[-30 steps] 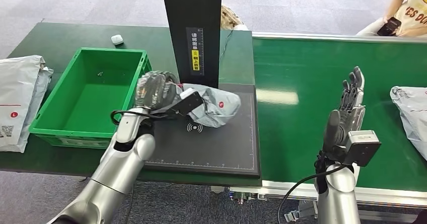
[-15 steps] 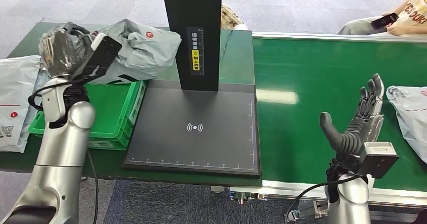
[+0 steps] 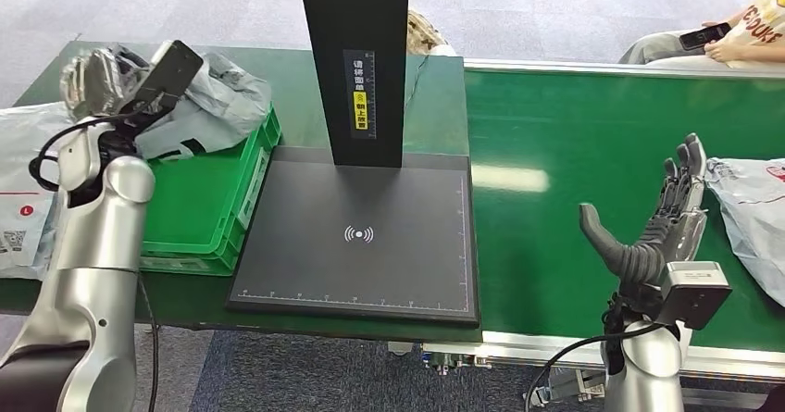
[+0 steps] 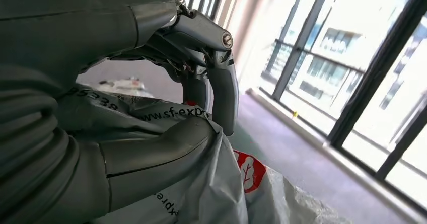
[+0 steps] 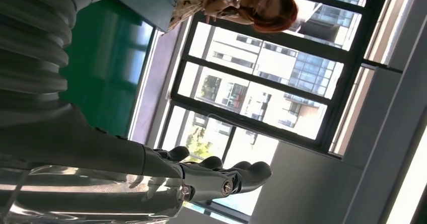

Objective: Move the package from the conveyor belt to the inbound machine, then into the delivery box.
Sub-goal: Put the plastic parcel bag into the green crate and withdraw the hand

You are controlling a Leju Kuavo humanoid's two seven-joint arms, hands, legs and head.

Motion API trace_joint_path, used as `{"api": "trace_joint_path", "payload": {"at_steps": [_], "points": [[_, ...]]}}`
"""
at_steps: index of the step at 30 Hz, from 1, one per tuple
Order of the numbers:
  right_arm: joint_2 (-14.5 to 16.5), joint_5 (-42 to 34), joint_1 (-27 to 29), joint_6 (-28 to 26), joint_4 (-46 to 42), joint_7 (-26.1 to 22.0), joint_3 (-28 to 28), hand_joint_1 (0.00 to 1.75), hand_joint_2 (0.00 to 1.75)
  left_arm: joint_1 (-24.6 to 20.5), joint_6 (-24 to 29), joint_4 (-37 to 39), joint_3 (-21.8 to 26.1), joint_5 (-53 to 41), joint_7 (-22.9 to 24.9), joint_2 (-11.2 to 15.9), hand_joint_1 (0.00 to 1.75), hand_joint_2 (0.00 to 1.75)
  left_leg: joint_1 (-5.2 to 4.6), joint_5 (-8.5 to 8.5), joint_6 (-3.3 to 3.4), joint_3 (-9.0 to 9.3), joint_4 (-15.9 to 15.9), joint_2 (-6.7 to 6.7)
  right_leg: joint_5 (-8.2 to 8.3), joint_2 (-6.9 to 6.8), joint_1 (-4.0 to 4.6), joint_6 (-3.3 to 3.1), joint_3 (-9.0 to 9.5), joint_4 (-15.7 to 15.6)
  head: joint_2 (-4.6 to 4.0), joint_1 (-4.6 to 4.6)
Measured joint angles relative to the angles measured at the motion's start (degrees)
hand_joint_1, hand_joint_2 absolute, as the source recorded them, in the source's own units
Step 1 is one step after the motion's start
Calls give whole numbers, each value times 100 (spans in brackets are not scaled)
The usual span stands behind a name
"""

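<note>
My left hand (image 3: 104, 83) grips a crumpled grey package (image 3: 215, 105) and holds it over the far part of the green delivery box (image 3: 199, 210). In the left wrist view the fingers (image 4: 221, 90) wrap around the grey package (image 4: 201, 183), which shows a red logo and printed text. The black inbound machine's flat scan plate (image 3: 361, 245) lies bare under its black upright column (image 3: 356, 60). My right hand (image 3: 662, 222) hovers open over the green conveyor belt (image 3: 574, 181), fingers spread and pointing up. Another grey package (image 3: 754, 213) lies on the belt just right of that hand.
White mail bags (image 3: 28, 185) lie on the table left of the box. A seated person (image 3: 731, 28) holding a phone is beyond the belt at the far right. The belt's metal front edge (image 3: 555, 347) runs near my right arm.
My left hand has carried the package from the scan plate up and left over the green box, and it is now sinking toward the box. My right hand shifted slightly right.
</note>
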Motion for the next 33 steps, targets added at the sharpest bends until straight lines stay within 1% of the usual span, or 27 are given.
{"api": "trace_joint_path", "payload": {"at_steps": [5, 6, 9, 10, 12, 17, 20, 22, 24, 26, 29, 31, 33], "points": [[0, 22, -286, 67, 198, 24, 22, 0, 175, -178, -745, 1253, -9, -137, 135, -40, 175, 175, 0, 0, 0, 0, 0, 1, 0, 1, 0, 0, 0, 0, 0, 0], [0, 23, -343, 67, 248, 25, 30, 0, 175, -184, -854, 1450, -15, -163, 173, -43, 162, 175, 0, 0, 0, 0, 0, 0, 0, 1, 0, 0, 0, 0, 0, -1], [-1, 19, -467, 67, 374, 25, 50, 0, 175, -188, -995, 1914, -30, -203, 252, -50, 31, 175, 0, 0, 0, -1, 0, -2, -1, -2, 1, 0, -1, 0, 0, 0], [-1, 11, -492, 67, 402, 25, 56, 0, 175, -191, -966, 2019, -32, -185, 271, -51, 0, 175, 0, 0, 0, -1, 0, -2, -2, -3, 1, -1, -1, 0, 0, 0], [-7, -6, -515, 66, 440, 25, 63, 0, 175, -195, -784, 2146, -32, -106, 295, -55, 0, 175, 0, 0, 0, -1, 0, -2, -2, -3, 1, 0, -1, 0, 0, 1], [-51, -68, -442, 53, 459, 22, 66, 0, 175, -193, 135, 2216, 42, 254, 89, -85, 0, 175, 0, 0, 0, -1, 0, -2, -2, -3, 0, 0, 0, 0, 0, 1], [-76, -85, -375, 51, 456, 20, 66, 0, 175, -190, 353, 2211, 81, 392, -42, -97, 0, 175, 0, 0, 0, 0, 0, -2, -1, -3, 0, 0, -1, 0, 0, 0], [-93, -98, -328, 51, 444, 19, 66, 0, 175, -158, 574, 2154, 149, 718, -330, -125, 0, 175, 0, 0, 0, 0, 0, -2, -1, -3, 0, 0, -1, 0, 0, 1], [-104, -116, -262, 51, 432, 15, 66, 0, 175, -72, 772, 1983, 258, 1334, -848, -178, 0, 175, 0, 0, 0, 0, 0, -2, -1, -2, 0, 0, -1, 0, 0, 0], [-125, -133, -183, 53, 423, 4, 66, 0, 175, 85, 700, 1674, 344, 2216, -1470, -246, 0, 175, 0, -1, 1, -1, 0, -1, -2, -1, -1, 0, -1, 0, 0, 0], [-148, -161, -103, 58, 417, -35, 66, 0, 175, 445, 177, 1023, 414, 4084, -2403, -355, 0, 175, -1, -5, 3, -2, 0, 0, -3, 1, -2, 1, -1, -1, 0, 1], [-148, -168, -91, 58, 418, -57, 66, 0, 175, 695, -132, 605, 426, 5180, -2827, -423, 0, 175, -1, -6, 4, -2, 0, 0, -5, 2, -2, 2, -2, -1, 0, 1], [-148, -183, -101, 74, 427, -61, 74, 0, 175, 905, -382, 245, 424, 5972, -3079, -482, 0, 175, -1, -6, 4, -2, 0, 1, -5, 2, -2, 3, -2, -1, 0, 0]]}}
